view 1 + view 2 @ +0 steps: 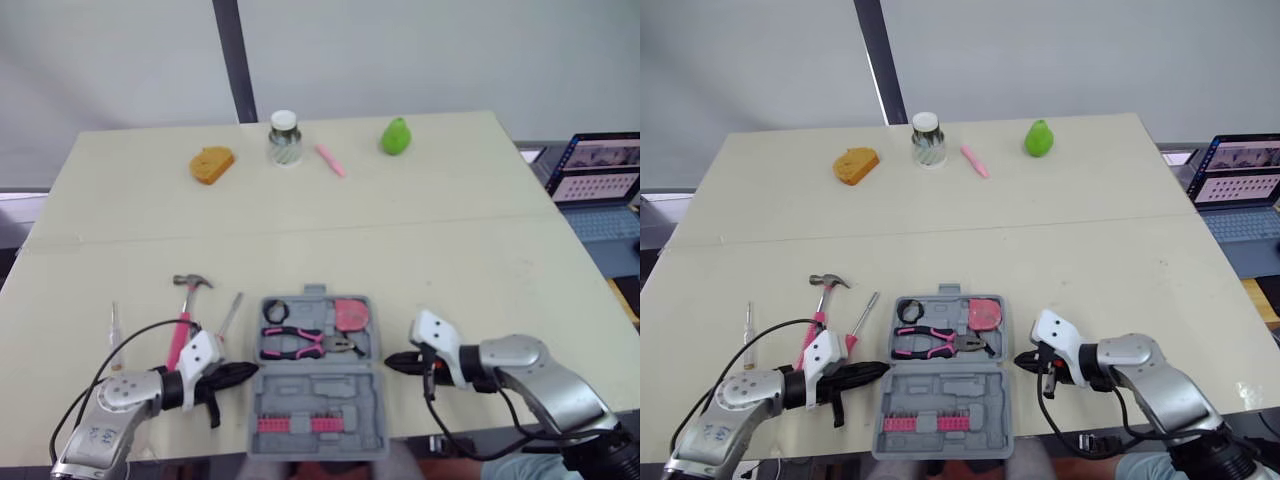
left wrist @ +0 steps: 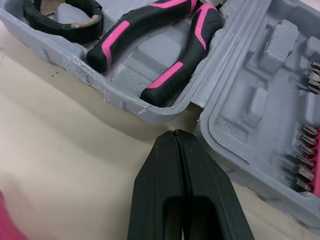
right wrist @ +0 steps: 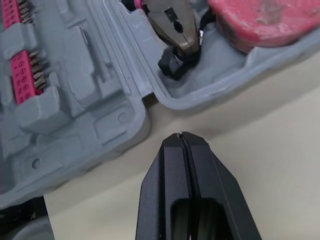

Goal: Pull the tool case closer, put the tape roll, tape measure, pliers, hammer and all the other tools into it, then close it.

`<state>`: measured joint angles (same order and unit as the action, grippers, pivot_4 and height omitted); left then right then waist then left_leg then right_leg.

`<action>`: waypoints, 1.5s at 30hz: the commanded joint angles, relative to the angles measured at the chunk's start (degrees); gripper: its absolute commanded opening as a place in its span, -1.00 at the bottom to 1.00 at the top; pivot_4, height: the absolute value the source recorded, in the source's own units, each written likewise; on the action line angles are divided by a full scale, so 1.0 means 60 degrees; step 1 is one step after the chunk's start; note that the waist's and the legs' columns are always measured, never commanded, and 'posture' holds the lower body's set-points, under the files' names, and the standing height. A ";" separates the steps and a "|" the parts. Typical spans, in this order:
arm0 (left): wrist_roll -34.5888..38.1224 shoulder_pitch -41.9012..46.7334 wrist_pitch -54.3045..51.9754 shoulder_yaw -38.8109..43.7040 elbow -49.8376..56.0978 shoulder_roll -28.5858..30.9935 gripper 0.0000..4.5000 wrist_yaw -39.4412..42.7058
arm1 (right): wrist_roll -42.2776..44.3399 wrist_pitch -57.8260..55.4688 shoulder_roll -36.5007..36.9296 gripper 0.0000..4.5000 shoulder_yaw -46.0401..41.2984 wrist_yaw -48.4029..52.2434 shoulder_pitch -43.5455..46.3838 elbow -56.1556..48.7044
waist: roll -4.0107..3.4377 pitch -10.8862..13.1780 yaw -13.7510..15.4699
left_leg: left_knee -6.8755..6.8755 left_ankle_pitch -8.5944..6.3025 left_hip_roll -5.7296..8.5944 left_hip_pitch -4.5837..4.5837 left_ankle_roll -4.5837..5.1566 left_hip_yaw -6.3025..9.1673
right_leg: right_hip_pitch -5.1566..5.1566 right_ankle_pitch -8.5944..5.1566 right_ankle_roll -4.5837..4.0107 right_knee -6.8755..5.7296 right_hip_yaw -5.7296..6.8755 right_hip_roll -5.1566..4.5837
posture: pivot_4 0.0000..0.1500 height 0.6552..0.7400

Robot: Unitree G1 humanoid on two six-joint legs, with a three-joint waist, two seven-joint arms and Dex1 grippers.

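Note:
The grey tool case [image 1: 316, 388] lies open near the table's front edge. Its far half holds the black tape roll [image 1: 275, 311], the pink-and-black pliers [image 1: 305, 343] and the pink tape measure [image 1: 350, 315]. A strip of pink bits [image 1: 290, 424] sits in the near half. The pink-handled hammer [image 1: 184, 318] and a thin screwdriver [image 1: 231, 313] lie on the table left of the case, with another slim tool [image 1: 115, 328] further left. My left gripper [image 2: 175, 135] is shut and empty, its tip just off the case's left side at the hinge. My right gripper [image 3: 181, 136] is shut, pointing at the right side.
At the table's back stand a slice of bread, a glass jar [image 1: 285, 138], a pink marker [image 1: 330, 160] and a green pear [image 1: 396, 136]. A laptop [image 1: 600, 170] sits off the table's right edge. The case's near half reaches the front edge.

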<state>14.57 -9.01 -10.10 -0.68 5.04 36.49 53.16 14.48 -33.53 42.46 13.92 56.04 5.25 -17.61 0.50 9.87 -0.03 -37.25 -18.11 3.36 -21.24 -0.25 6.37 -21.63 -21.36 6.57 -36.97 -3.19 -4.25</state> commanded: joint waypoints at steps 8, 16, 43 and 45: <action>-0.0172 0.0148 -0.0072 -0.0157 0.0151 -0.0028 -0.98 -0.0148 | -0.0156 -0.0062 -0.0169 -0.99 0.0408 0.0000 0.0184 -0.0015 | 0.0000 0.0000 -0.0010 | -0.0005 -0.0016 -0.0038 -0.0004 0.0023 -0.0110 | 0.0003 -0.0002 -0.0002 -0.0007 0.0042 -0.0040 | 1.00 0.43; -0.0217 0.0107 -0.0048 -0.0219 0.0161 -0.0032 -0.98 -0.0088 | -0.0207 -0.0037 -0.0230 -0.99 0.0551 0.0063 0.0266 0.0061 | 0.0000 0.0000 -0.0020 | -0.0017 -0.0019 -0.0245 -0.0045 0.0022 -0.0429 | 0.0026 -0.0024 -0.0044 -0.0035 0.0207 -0.0087 | 1.00 0.43; -0.0380 0.1095 -0.0626 -0.0622 0.0469 -0.0611 -0.98 -0.0791 | -0.0381 -0.0067 -0.0550 -0.99 0.0697 0.0021 0.0661 0.0367 | 0.0012 0.0013 -0.0054 | -0.0118 0.0007 -0.0862 -0.0054 0.0032 -0.1405 | 0.0294 -0.0113 -0.0125 -0.0004 0.0750 -0.0231 | 1.00 0.43; -0.0409 0.1168 -0.0701 -0.0614 0.0513 -0.0656 -0.98 -0.0913 | -0.0440 -0.0060 -0.0649 -0.99 0.0648 -0.0082 0.0750 0.0468 | 0.0012 0.0013 -0.0056 | -0.0115 0.0016 -0.0866 -0.0034 0.0028 -0.1403 | 0.0316 -0.0111 -0.0122 0.0000 0.0754 -0.0231 | 1.00 0.43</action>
<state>11.80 -3.26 -14.62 -4.12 4.47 33.40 48.35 11.32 -34.30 39.80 17.69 56.02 8.71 -13.79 0.57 9.96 -0.37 -37.93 -18.01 -1.83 -21.43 -0.08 -2.05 -19.73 -22.02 5.84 -36.97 1.34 -5.63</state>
